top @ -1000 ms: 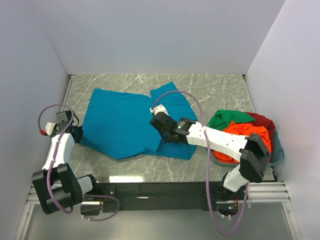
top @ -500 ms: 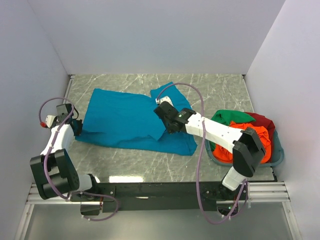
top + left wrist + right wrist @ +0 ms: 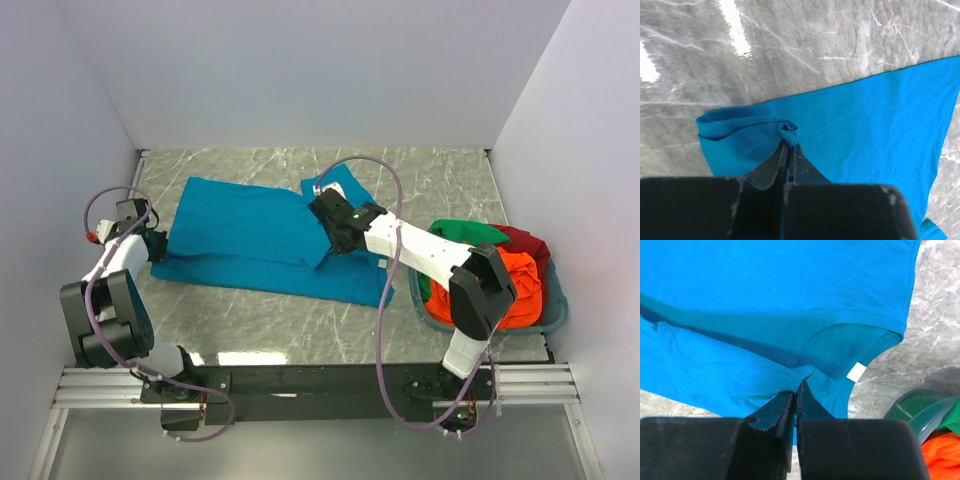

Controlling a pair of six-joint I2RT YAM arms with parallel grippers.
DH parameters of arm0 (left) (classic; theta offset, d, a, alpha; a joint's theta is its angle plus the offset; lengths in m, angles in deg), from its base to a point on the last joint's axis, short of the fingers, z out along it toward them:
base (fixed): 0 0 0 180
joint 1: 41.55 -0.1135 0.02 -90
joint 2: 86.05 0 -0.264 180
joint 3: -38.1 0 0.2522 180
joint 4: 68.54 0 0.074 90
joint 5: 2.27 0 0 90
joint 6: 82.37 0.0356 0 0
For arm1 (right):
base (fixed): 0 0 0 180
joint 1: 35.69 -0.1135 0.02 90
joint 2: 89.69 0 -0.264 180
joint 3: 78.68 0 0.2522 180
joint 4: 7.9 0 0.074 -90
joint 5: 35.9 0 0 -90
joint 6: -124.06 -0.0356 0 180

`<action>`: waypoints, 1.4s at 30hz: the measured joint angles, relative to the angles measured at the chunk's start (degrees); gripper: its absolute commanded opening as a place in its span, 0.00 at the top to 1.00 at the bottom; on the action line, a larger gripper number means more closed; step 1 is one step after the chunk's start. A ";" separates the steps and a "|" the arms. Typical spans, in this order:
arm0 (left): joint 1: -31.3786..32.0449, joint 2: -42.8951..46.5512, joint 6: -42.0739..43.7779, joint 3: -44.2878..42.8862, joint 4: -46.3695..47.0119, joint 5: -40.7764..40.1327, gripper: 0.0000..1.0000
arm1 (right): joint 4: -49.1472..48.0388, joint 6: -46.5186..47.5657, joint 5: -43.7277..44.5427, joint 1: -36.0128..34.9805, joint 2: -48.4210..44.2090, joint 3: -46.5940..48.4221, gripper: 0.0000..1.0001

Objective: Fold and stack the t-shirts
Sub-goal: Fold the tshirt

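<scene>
While left end effector [image 3: 787, 146] pinches the t-shirt [image 3: 865, 125] (closed), right end effector [image 3: 797, 389] pinches too.

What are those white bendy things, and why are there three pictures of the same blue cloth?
Those are two robot arms bolted to a table. The big picture looks down from above: the left arm is on the left and the right arm on the right. The other two pictures come from small cameras on each wrist, so you see the black jaws up close. On the table lies a blue t-shirt. Both arms' jaws are shut, each pinching a fold of it: the left at its edge, the right near the collar. A basket holds a green shirt, an orange shirt and a dark red shirt.
</scene>
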 measured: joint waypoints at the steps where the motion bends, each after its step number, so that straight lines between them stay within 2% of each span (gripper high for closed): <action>1: 0.00 -0.79 0.22 -0.35 0.15 0.20 0.99 | 0.02 0.00 -0.11 0.20 0.28 0.04 1.00; 9: 0.59 -4.22 1.33 -1.99 1.70 0.50 0.96 | 0.04 0.02 -1.42 2.19 3.50 1.03 1.00; 10: 0.70 -4.61 1.49 -2.43 1.66 0.46 0.94 | 0.00 0.00 -1.57 2.45 3.91 1.38 1.00; 12: 0.74 -5.99 1.73 -3.78 1.66 0.15 0.84 | -0.24 -0.07 -1.86 3.15 5.03 2.27 1.00; 13: 0.79 -6.82 1.84 -4.61 1.36 0.07 0.77 | -0.26 -0.13 -2.01 3.50 5.62 2.73 1.00; 14: 0.81 -7.85 2.08 -5.51 1.20 -0.04 0.59 | -0.31 -0.24 -2.08 3.85 6.19 3.17 1.00; 16: 0.81 -9.62 2.67 -6.88 1.11 -0.31 0.36 | -0.28 -0.50 -2.27 4.57 7.21 3.91 0.99; 17: 0.81 -10.32 2.95 -7.39 1.09 -0.48 0.11 | -0.26 -0.74 -2.47 4.79 7.67 4.31 0.96; 18: 0.81 -10.93 3.39 -7.82 0.87 -0.57 0.04 | -0.09 -1.09 -2.62 5.46 8.20 4.92 0.93; 19: 0.81 -11.26 3.37 -8.28 0.55 -0.59 0.00 | -0.02 -1.42 -2.71 5.84 8.66 5.49 0.74; 21: 0.81 -11.37 3.37 -9.40 -0.61 -0.87 0.01 | 0.50 -2.69 -2.73 6.73 9.86 7.19 0.61; 23: 0.85 -11.34 3.78 -11.21 -1.44 -1.01 0.01 | 0.81 -3.50 -2.29 7.26 10.78 8.46 0.42; 31: 2.16 -5.75 4.68 -12.90 -3.87 -1.49 0.00 | 1.36 -6.25 -1.77 7.76 9.90 7.67 0.36; 39: 7.26 -2.27 4.98 -12.66 -6.73 -2.14 0.00 | -1.84 -8.11 -7.91 7.76 -0.57 -3.72 0.27; 40: 7.96 -2.25 5.25 -12.24 -6.56 -1.81 0.01 | -2.32 -8.48 -8.74 7.76 -1.81 -5.16 0.17; 42: 8.98 -2.19 5.77 -11.32 -6.56 -1.25 0.01 | -2.99 -9.14 -10.29 7.76 -3.32 -7.21 0.15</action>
